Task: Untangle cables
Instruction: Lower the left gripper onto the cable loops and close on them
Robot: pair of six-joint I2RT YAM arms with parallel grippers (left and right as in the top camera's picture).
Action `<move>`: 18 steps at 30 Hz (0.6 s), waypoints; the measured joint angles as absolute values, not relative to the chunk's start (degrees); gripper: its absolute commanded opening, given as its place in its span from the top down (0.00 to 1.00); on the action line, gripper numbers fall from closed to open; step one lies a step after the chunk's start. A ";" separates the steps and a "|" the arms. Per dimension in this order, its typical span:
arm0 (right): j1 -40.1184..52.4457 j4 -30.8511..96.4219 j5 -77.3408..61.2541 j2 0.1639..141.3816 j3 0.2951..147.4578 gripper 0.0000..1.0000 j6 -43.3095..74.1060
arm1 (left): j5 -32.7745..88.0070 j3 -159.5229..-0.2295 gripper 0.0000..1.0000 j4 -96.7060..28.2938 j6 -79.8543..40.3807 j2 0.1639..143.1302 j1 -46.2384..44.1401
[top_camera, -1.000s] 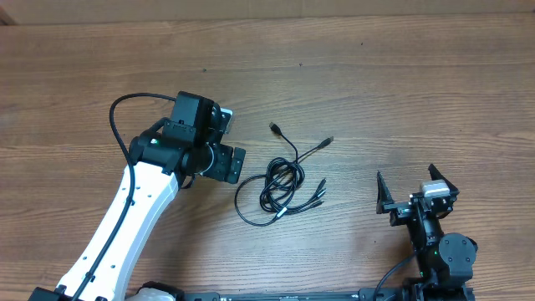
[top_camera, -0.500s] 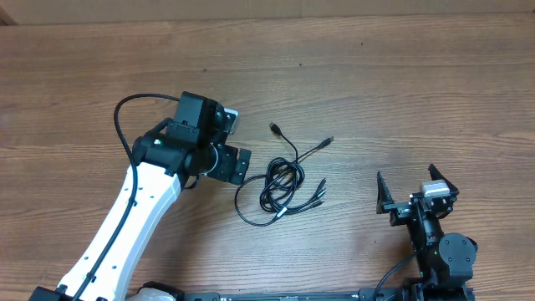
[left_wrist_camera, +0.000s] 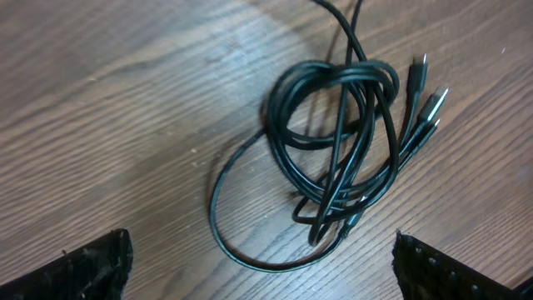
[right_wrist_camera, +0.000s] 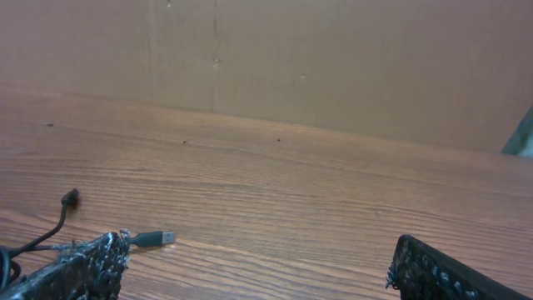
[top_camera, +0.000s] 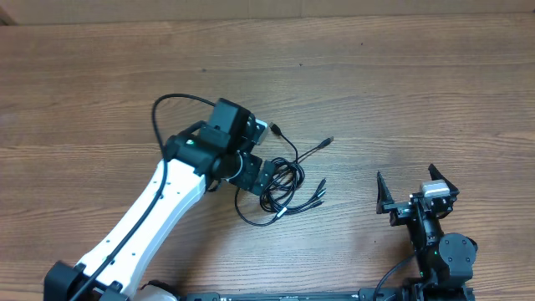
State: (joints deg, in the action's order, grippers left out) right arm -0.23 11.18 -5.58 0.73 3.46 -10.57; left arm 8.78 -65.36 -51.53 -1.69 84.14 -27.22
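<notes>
Left gripper [top_camera: 264,174]: jaws spread wide and empty, poised over the left edge of the tangle. In its own wrist view a finger shows at each lower corner with the knot ahead between them, a stance that looks chosen for dropping onto a strand.
Right gripper [top_camera: 410,186]: also wide open and holding nothing, parked well above the near right of the surface [top_camera: 376,84], well apart from the work. It appears to be kept back so the left arm has room.
Cables [left_wrist_camera: 333,142]: thin black cords lying flat near the middle of the surface, wound into a small coil with several strands crossing through it.
Loose loop [left_wrist_camera: 223,218]: one strand bows out from the coil toward the left arm's side. It looks the easiest piece to pinch without catching its neighbours.
Plug tips [left_wrist_camera: 426,90]: a cluster of short ends fans out on the coil's far side, clear of the knot.
Free ends [top_camera: 328,140]: two single leads run up and away from the coil, each ending in a plug resting on bare wood.
Stage, as judged: nothing is held; the untangling is at the reach-in point.
</notes>
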 measured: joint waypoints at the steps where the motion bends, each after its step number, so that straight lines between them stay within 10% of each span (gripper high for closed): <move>1: -0.23 11.16 -5.56 0.73 3.46 0.00 -10.57 | 8.73 -65.36 0.04 -51.42 -1.69 85.01 -27.94; 18: -0.23 11.16 -5.58 0.73 3.46 0.00 -10.57 | 6.20 -65.36 0.00 -48.69 -1.69 87.20 -34.92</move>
